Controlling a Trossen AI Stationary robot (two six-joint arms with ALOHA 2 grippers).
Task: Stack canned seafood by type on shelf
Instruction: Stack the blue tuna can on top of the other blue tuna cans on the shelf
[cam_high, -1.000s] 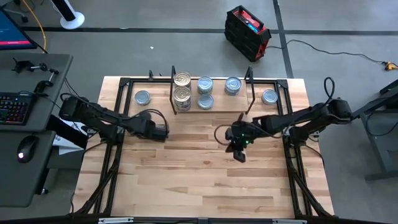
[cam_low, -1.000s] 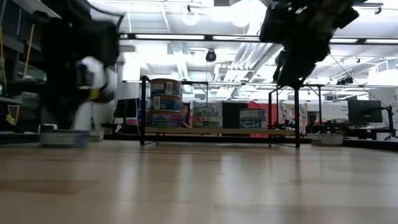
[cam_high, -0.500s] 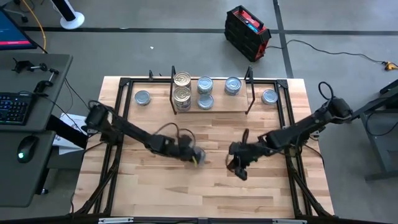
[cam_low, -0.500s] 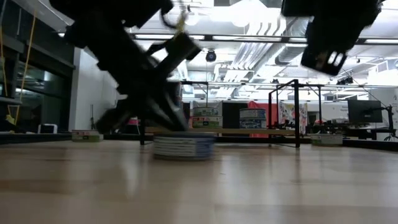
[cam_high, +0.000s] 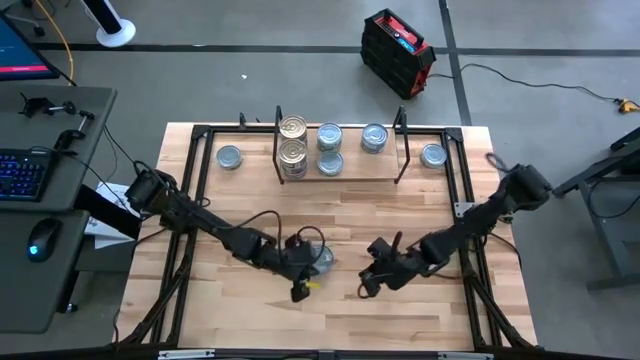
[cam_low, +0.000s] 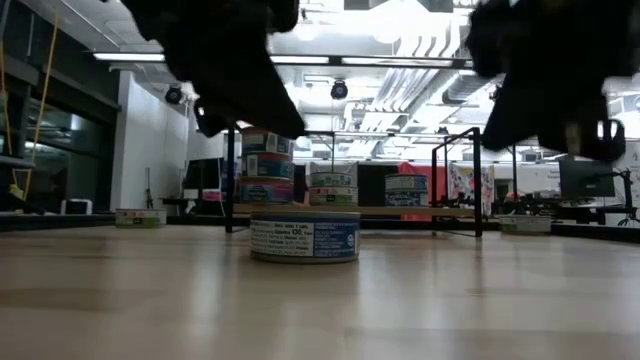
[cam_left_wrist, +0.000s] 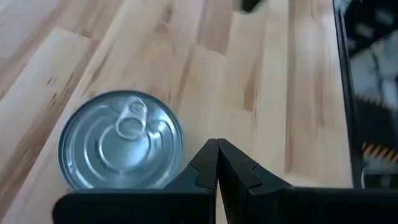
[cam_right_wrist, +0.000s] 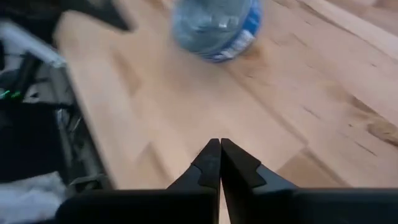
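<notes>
Item: silver-blue tin (cam_left_wrist: 121, 149), loose, just beside the left gripper (cam_left_wrist: 217, 163), fingers pressed together. Right gripper (cam_right_wrist: 219, 163) likewise closed, empty. Risk: a sideways nudge could skid the tin away.

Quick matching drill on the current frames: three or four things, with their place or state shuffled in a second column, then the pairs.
1. left tool
2. right tool
3. silver-blue tin
4. gold tins

A. stacked at the shelf's left end
B. shut, beside the loose tin
C. alone on the table, upright
D. shut, over bare wood

Pairs: 1-B, 2-D, 3-C, 4-A
</notes>
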